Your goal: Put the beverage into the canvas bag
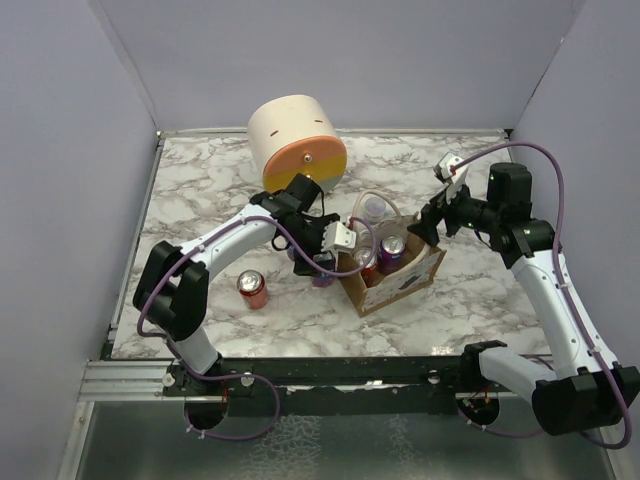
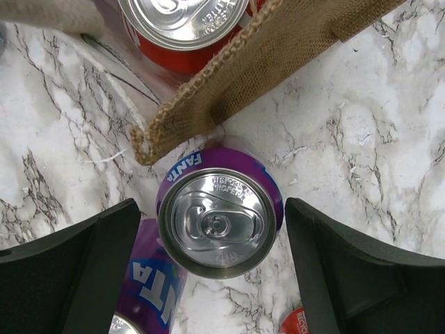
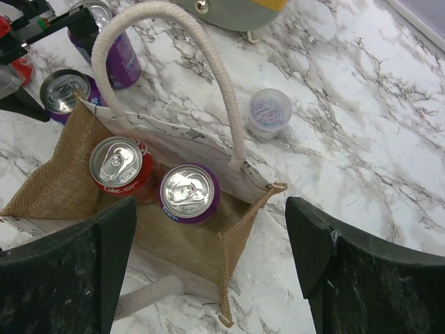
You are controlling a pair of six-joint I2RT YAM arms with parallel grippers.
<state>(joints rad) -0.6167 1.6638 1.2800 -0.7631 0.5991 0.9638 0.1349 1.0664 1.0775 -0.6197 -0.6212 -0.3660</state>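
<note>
The left gripper (image 2: 212, 236) has its jaws wide apart on both sides of the purple Fanta can (image 2: 221, 223), which stands upright on the table (image 2: 368, 132) just beside a corner of the canvas bag (image 2: 278, 59); it is probably ready to close on the can. The right gripper (image 3: 211, 223), also unclosed and empty, hangs over the bag, perhaps to steady it.

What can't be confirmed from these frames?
Top external: the left gripper and its wrist cover the Fanta can, so grasp alignment is unseen there.
Left wrist: a second purple can is cut off by the bottom edge and the gripper.
Right wrist: the canvas bag walls hide the bagged purple can below its top.
Right wrist: the clear cup contents are too small to identify.
</note>
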